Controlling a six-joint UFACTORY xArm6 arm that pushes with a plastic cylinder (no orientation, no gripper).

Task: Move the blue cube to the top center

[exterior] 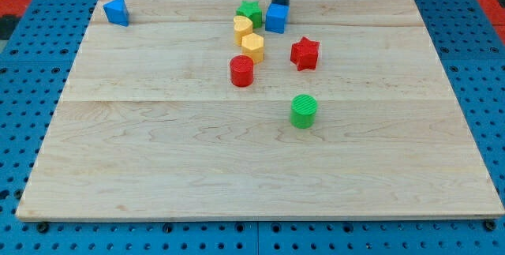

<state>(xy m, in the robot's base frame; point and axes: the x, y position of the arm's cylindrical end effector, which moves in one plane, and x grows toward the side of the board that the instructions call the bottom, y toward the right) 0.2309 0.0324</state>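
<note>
The blue cube [276, 18] sits near the view's top centre of the wooden board [158, 160], just right of the green star [249, 11]. My tip [281, 5] comes down from the view's top edge and touches the cube's upper back side, slightly right of its middle.
A yellow heart-like block [242, 28] and a yellow hexagon [252, 46] lie just left and below the cube. A red cylinder [241, 71], a red star [304, 53] and a green cylinder [304, 110] lie lower. A blue triangular block [117, 11] sits top left.
</note>
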